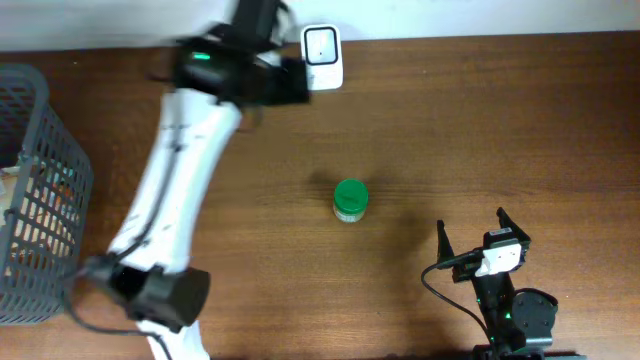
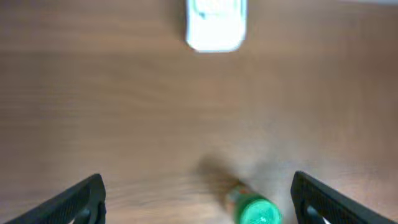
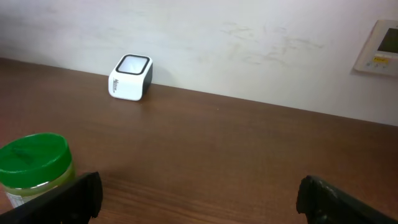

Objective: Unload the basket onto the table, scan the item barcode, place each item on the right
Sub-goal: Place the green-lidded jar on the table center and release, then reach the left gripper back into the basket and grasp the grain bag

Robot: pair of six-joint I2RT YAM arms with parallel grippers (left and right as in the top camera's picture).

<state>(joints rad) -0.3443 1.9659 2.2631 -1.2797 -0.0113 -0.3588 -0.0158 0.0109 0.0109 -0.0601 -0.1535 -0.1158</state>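
Left gripper (image 2: 198, 186): gapes wide, grips nothing, hovers by white scanner (image 1: 322, 57) at far edge. Right gripper (image 1: 472, 230): gapes too, near right. Green-capped jar (image 1: 350, 200): stands upright between them.

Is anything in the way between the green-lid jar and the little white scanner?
No, nothing visible is. Only bare brown table lies between the jar and the scanner.

I can read nothing for certain. The label on the green-lidded jar (image 3: 34, 163), lower left in my right wrist view, shows only faint marks, too blurred to make out. The wall panel (image 3: 380, 46) at upper right carries small yellowish print, and it is just as illegible.
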